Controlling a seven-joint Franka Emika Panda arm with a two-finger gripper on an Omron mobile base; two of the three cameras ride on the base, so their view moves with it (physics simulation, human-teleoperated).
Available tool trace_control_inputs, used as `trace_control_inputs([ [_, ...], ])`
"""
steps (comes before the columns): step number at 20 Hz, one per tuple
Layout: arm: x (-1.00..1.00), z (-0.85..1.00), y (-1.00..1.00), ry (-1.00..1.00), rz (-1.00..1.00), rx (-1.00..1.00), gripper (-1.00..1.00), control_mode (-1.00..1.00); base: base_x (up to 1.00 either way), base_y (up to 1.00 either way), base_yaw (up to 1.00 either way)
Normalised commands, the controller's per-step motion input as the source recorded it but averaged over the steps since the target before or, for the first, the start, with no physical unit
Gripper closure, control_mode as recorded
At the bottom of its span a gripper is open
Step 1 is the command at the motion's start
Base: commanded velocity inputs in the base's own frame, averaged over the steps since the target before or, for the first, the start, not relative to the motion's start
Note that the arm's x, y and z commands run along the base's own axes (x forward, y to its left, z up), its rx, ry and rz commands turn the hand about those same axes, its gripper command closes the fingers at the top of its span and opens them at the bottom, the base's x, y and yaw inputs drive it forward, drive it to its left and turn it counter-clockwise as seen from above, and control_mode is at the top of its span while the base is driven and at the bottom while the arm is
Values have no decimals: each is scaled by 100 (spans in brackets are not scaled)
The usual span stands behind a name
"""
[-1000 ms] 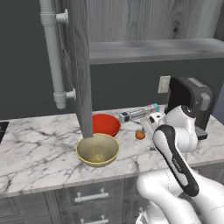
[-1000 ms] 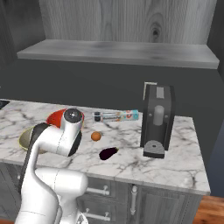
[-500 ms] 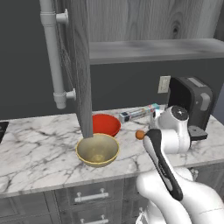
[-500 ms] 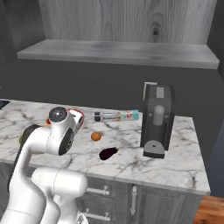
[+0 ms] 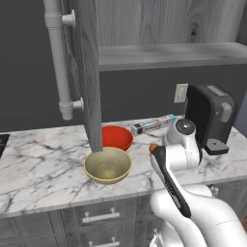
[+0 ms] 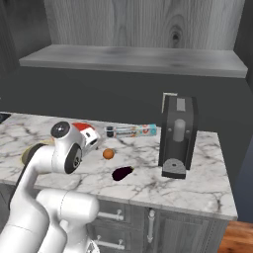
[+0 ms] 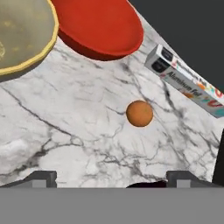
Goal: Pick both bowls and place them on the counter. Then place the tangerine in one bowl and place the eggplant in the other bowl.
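tangerine (image 7: 139, 113) lay on the counter (image 7: 65, 131) just ahead of my claw (image 7: 111, 178), jaws spread wide w/ nothing between them. eggplant (image 6: 122, 173) sat nearer the counter edge, a bit right of the fruit. further off, tan bowl (image 5: 107, 165) and red bowl (image 5: 114, 137) were already down on the marble, touching or nearly so; foil box (image 7: 186, 83) behind them. vs. a sec before, my arm had shifted a little left near the fruit, so bowl part looked done & tangerine pickup seemed next.
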Motion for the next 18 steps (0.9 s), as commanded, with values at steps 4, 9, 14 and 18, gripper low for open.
trace_control_inputs([
  [4, 28, -15, -3, 1, -42, 18, -100, -100, 0, 0, 0],
  [9, 32, -10, -14, 4, -13, 11, -100, -100, 0, 0, 0],
  [14, 48, -13, -1, 6, -12, 3, -100, -100, 0, 0, 0],
  [18, 49, -19, 0, 2, -8, 4, -100, -100, 0, 0, 0],
])
